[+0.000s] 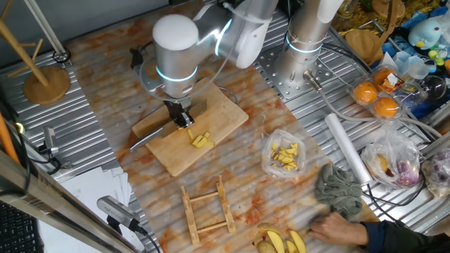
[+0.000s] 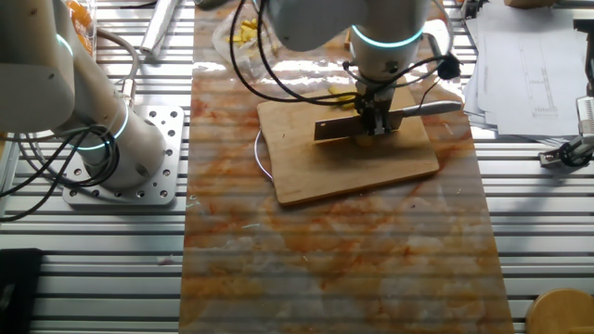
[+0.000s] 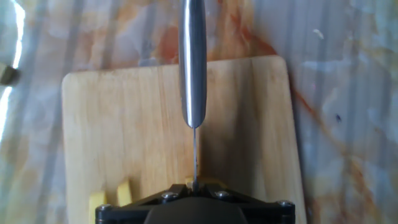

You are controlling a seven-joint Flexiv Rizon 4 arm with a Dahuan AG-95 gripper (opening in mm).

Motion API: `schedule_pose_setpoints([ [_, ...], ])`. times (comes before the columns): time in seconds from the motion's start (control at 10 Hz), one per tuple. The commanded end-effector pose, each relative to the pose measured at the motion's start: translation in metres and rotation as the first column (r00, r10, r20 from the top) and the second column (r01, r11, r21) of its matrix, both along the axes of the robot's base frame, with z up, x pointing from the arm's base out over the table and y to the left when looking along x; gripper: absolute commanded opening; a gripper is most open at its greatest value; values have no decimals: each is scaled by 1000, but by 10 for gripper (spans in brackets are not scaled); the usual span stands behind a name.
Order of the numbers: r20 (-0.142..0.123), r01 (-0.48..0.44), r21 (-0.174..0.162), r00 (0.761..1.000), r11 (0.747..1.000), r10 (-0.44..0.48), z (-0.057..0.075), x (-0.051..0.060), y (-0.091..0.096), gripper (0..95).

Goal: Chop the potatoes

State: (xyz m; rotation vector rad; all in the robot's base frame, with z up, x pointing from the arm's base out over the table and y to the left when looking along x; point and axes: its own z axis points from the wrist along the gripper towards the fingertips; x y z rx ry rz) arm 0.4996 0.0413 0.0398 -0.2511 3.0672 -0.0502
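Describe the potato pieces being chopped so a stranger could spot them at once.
Find the wooden cutting board in the middle of the marbled table, under the robot's hand, which grips a knife. The potatoes are short pale-yellow sticks lying bare on the board beside the blade, unlike the yellow chunks in the clear plastic tub off the board.

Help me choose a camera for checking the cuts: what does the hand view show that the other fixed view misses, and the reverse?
Only the hand view shows the knife edge-on, with potato sticks beside it. Only the other fixed view shows the blade's flat side, the gripper on the knife and a second arm's base. Both show the cutting board on the marbled mat.
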Motion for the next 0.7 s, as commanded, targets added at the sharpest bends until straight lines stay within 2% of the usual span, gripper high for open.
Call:
schedule_pose_setpoints([
  [0.1, 4, 0, -10, 1000, 1000, 0, -4, -2, -3, 0],
  [0.3, -3, 21, 43, 1000, 999, -21, 10, -4, 1, 0],
  [0.4, -3, 15, 24, 1000, 1000, -15, 17, -5, 3, 0],
  [0.7, 1, 23, 25, 1000, 999, -23, 20, -7, 3, 0],
])
